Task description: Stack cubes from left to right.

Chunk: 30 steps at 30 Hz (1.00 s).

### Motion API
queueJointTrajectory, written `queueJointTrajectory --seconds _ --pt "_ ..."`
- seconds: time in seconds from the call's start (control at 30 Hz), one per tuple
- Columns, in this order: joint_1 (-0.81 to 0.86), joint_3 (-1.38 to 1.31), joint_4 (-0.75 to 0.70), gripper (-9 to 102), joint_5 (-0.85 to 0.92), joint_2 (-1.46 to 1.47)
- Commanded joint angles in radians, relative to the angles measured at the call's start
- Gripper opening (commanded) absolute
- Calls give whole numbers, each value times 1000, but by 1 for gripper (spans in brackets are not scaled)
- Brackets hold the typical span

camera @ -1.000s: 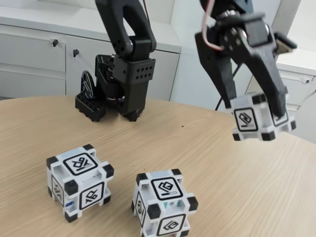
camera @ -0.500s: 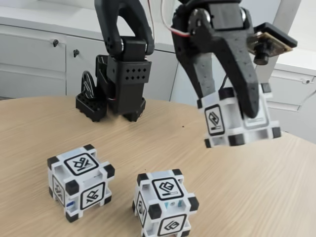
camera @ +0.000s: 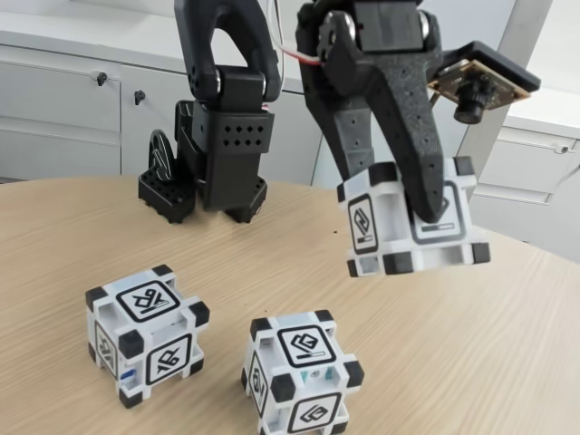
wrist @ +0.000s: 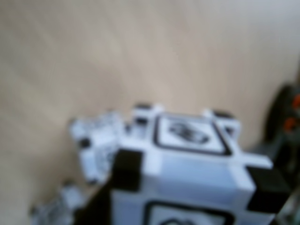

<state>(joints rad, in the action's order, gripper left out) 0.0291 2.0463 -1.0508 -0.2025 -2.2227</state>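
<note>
**Cube held aloft, two cubes waiting on table**

Gripper [camera: 426,204] clenched on carried cube [camera: 412,222], black fingers pressing opposite white faces, cube well above wooden table [camera: 507,362] and slightly tilted. Same carried cube [wrist: 187,168] close and blurred in wrist view, a table cube [wrist: 96,143] peeking out beside and below it. Middle cube [camera: 302,373] on table below and left of the carried one in fixed view; left cube [camera: 145,333] further left, near but apart from middle cube.

Handling, judged: rigid plastic, light, hollow-looking; smooth faces likely slippery, so grip flat on face centres, not on black corner blocks. Probably tolerant of small drops, but prone to tumbling off a stack if set down crooked.

Room: open air between carried cube and middle cube, nothing in between. Arm base [camera: 204,181] well behind the cubes. Table's curved edge behind the gripper, out of the way. Left cube close enough to get nudged if descent drifts left in fixed view.
</note>
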Motion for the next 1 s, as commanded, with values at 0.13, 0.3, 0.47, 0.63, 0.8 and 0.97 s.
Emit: queueJointTrajectory --seconds 0.13,0.3,0.47,0.63,0.8,0.97 --pt "9 -28 0 18 -14 -35" --pt "11 -29 0 18 -29 -37" --pt "12 -29 -2 18 -26 -37" --pt "12 -31 -2 17 -14 -38" --pt "14 -31 -3 17 -6 -172" --pt "14 -14 -3 17 0 -397"
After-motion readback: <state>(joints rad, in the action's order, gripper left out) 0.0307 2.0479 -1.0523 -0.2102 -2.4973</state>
